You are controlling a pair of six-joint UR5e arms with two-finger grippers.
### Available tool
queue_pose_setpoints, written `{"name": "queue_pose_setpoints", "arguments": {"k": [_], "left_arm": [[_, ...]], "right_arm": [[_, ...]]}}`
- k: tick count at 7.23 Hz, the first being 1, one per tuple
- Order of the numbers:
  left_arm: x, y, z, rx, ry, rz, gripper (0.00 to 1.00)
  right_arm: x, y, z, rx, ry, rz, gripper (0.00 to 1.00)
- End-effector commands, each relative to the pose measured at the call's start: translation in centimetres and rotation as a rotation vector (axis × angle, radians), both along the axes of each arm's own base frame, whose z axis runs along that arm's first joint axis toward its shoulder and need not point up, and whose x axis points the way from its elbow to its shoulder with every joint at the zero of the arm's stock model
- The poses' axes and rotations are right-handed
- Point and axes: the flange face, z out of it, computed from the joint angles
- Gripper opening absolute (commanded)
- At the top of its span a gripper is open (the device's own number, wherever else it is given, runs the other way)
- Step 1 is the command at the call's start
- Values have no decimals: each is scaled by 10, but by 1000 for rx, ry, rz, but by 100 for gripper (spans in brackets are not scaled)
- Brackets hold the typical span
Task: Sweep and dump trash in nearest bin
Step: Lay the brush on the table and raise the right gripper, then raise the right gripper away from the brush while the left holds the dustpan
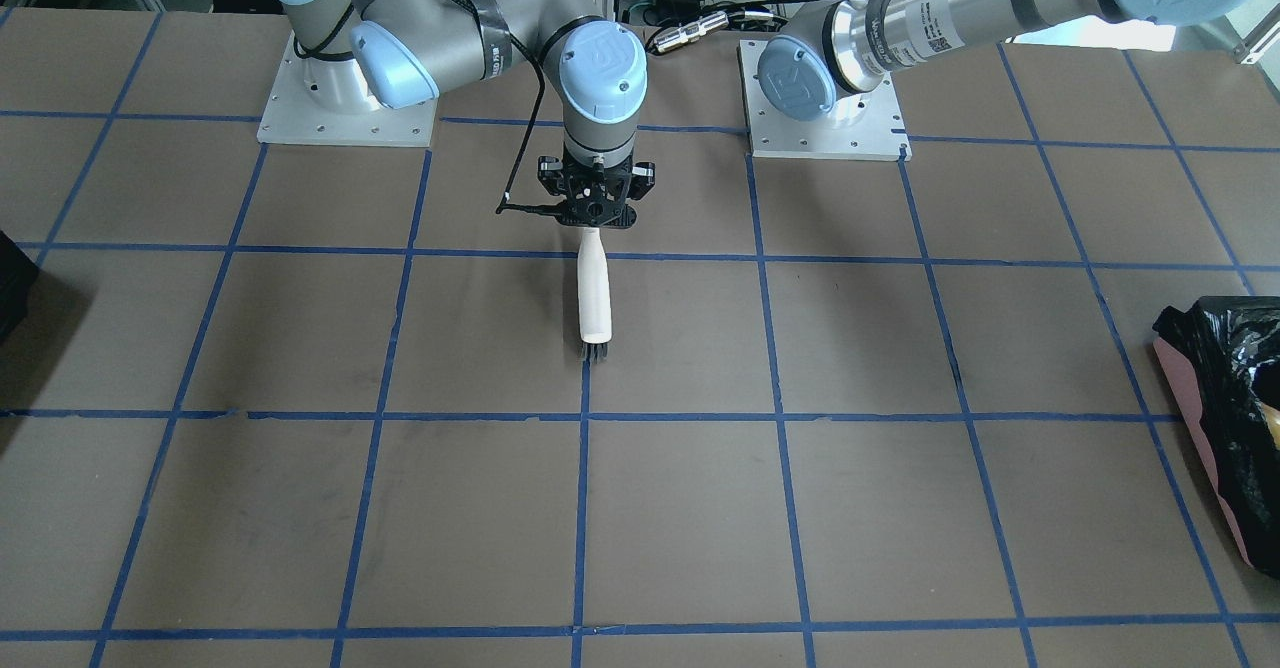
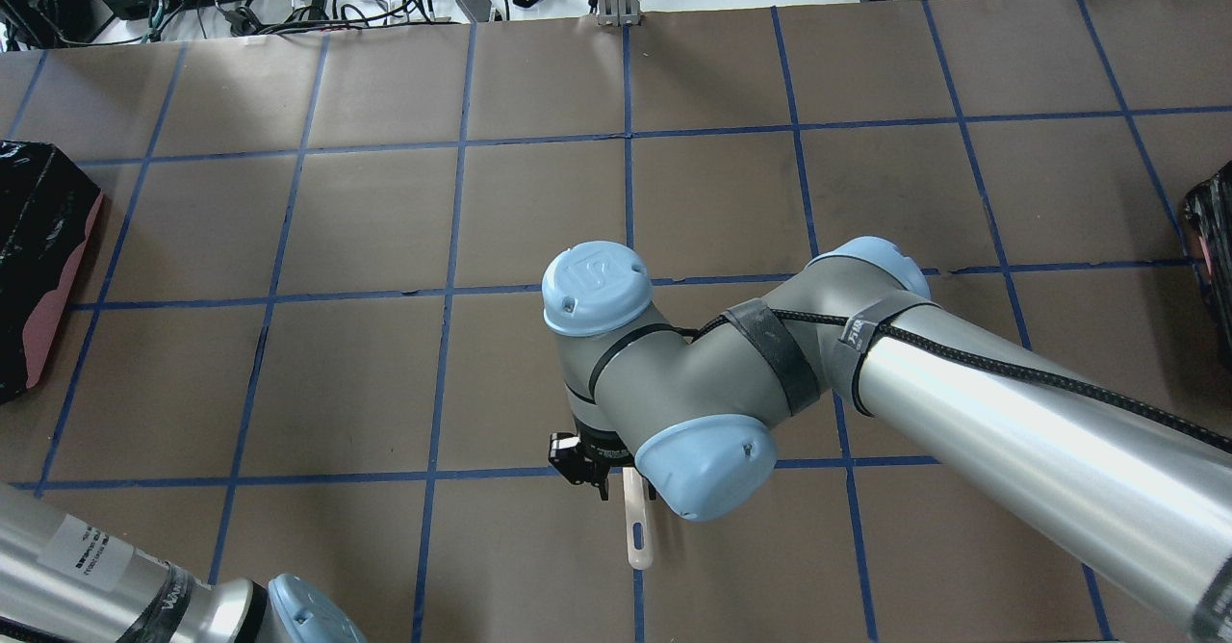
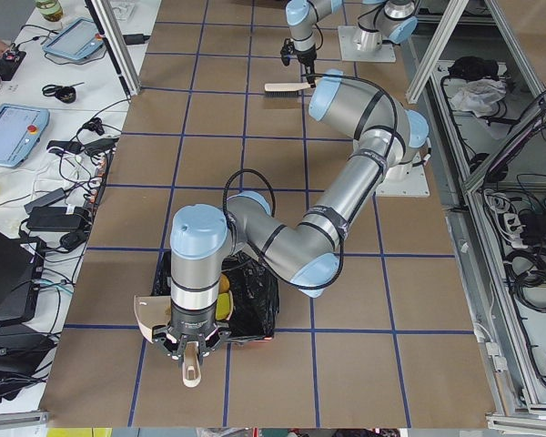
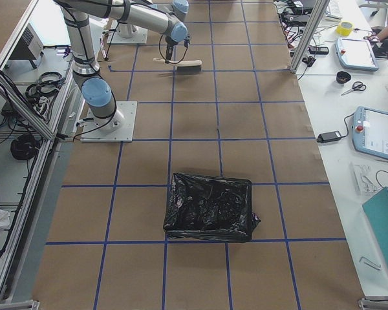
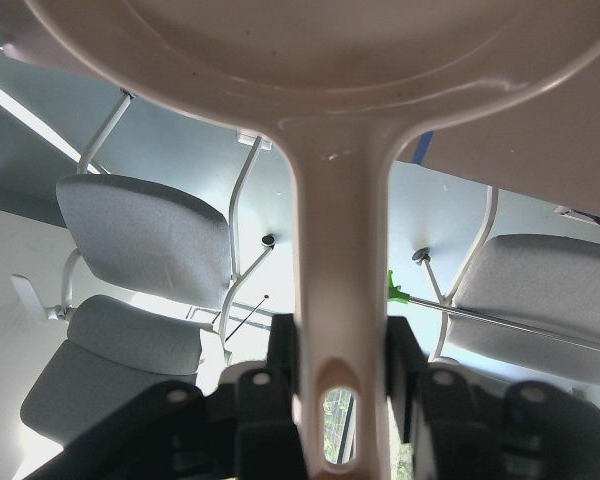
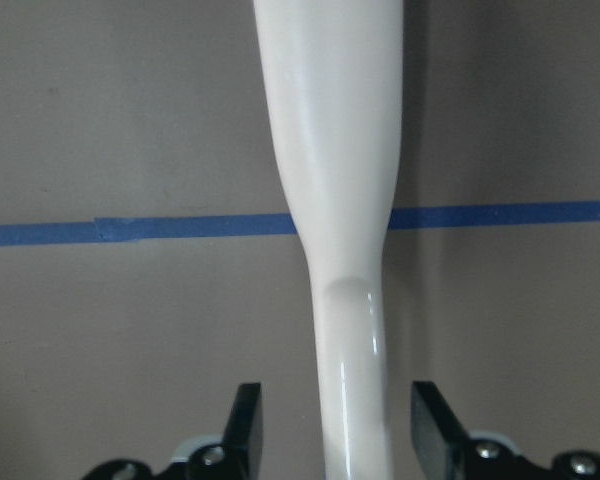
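My left gripper (image 5: pixel 340 350) is shut on the handle of a white dustpan (image 5: pixel 320 60). In the exterior left view it (image 3: pixel 191 350) holds the pan (image 3: pixel 149 314) tipped at the edge of the pink-sided, black-lined bin (image 3: pixel 250 291). A yellow piece of trash (image 3: pixel 223 293) shows inside the bin; an orange piece shows too. My right gripper (image 6: pixel 338 425) is open, its fingers (image 6: pixel 245 430) standing apart on either side of the white brush handle (image 6: pixel 335 150). The brush (image 1: pixel 593 293) lies on the table in front of the gripper (image 1: pixel 597 220).
The same bin sits at the table's end on my left (image 1: pixel 1225 418) (image 2: pixel 38 248). A second black-lined bin (image 4: pixel 210 208) stands at the opposite end (image 2: pixel 1215 229). The brown table has blue tape grid lines (image 1: pixel 585 508).
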Motion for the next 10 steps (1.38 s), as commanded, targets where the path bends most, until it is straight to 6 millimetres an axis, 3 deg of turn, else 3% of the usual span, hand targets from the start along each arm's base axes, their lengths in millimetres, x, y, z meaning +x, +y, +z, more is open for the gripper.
{"name": "queue_pose_setpoints", "arguments": {"k": [1,3,5,7,8,9,10], "left_arm": [[-27,-2,12,12,-90,23,0],[-68,-13,26,55,-197,55,0],[-85,-10,10,16,-264,53,0],[-93,-3,11,4,-279,44,0],[-96,-2,18,-3,-278,34,0],[-103,-4,26,-32,-247,2,0],[-110,-7,32,-59,-236,-12,0]], "right_arm": [[5,-16,21,-49,-17,10,62],[10,-57,79,-121,-30,16,66],[1,-98,151,-143,-63,76,73],[-29,-133,215,-169,-82,95,80],[-46,-147,237,-214,-51,106,86],[-64,-153,249,-244,-29,145,100],[-95,-153,260,-224,-11,167,100]]}}
